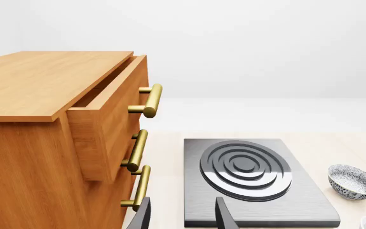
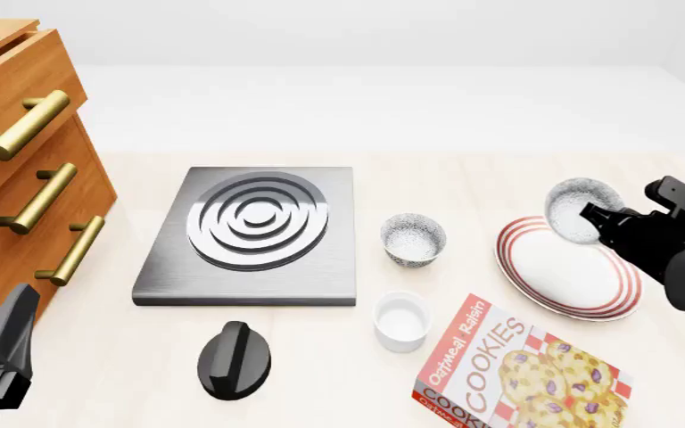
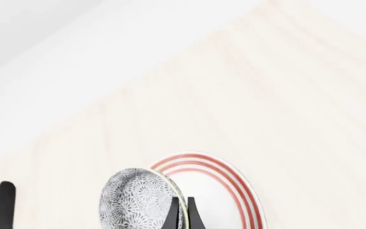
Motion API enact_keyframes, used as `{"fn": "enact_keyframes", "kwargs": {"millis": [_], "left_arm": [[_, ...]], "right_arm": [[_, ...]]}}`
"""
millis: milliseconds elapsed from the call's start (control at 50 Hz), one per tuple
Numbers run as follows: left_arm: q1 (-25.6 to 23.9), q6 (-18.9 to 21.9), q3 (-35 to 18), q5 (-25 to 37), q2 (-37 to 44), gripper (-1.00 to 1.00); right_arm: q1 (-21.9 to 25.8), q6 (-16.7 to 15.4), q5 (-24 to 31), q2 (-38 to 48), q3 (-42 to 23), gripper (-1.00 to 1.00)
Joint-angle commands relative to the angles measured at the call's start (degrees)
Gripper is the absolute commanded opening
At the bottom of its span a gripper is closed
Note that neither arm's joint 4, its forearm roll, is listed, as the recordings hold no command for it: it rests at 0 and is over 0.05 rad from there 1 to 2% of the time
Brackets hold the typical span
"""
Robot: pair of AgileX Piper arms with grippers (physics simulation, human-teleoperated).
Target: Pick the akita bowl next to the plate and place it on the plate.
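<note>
My right gripper [image 2: 599, 219] is shut on the rim of the akita bowl [image 2: 581, 209], a speckled grey bowl with a white inside. The bowl hangs tilted over the far rim of the plate [image 2: 557, 272], which is white with red rings. In the right wrist view the fingers [image 3: 174, 213] pinch the bowl [image 3: 135, 200] at its edge, with the plate [image 3: 218, 188] behind. My left gripper [image 1: 184, 217] is open and holds nothing, low at the near left [image 2: 7, 343] by the drawers.
A second speckled bowl [image 2: 414, 239] sits between the grey stove slab [image 2: 253, 234] and the plate. A white cup [image 2: 401, 321], a black knob [image 2: 235, 358] and a cookie box [image 2: 515, 370] lie nearer. A wooden drawer cabinet [image 2: 15, 169] stands left, top drawer ajar.
</note>
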Motion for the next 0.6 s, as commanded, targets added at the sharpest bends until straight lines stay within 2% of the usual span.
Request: {"fn": "enact_keyframes", "kwargs": {"millis": [20,600], "left_arm": [[0.0,0.0,0.0,0.0,0.0,1.0],[0.0,0.0,0.0,0.0,0.0,1.0]], "right_arm": [[0.4,-0.6,0.8,-0.4,-0.5,-1.0],[-0.5,-2.8,0.0,2.1,0.0,-1.0]]}}
